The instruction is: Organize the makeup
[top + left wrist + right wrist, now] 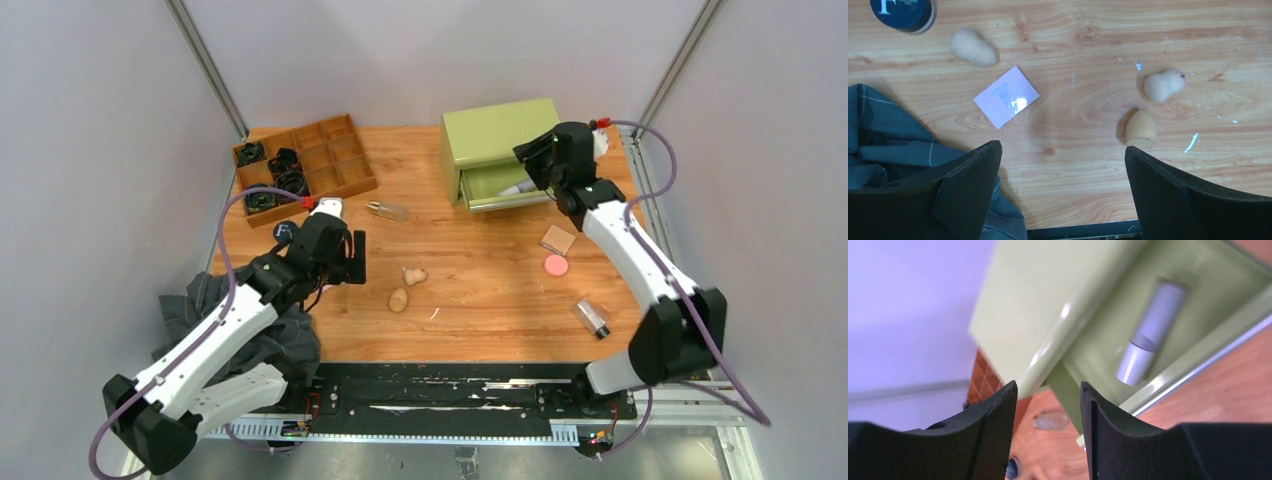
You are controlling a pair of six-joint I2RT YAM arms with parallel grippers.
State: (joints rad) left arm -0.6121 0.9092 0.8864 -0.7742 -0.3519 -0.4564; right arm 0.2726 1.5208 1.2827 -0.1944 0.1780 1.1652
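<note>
Lying in the green drawer [1108, 335], the silver-white tube [1150, 335] looks put away, so the right claw [1047, 390] above it is loose and holds nothing. The left claw [1062, 150] hangs wide apart over the beige sponges [1140, 129], maybe to grab one next.

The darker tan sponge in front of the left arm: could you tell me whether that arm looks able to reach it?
Probably yes. The left pincer hangs open over the table, and the tan sponge lies uncovered on bare wood right beside it; the cloth sits on the far side.
</note>
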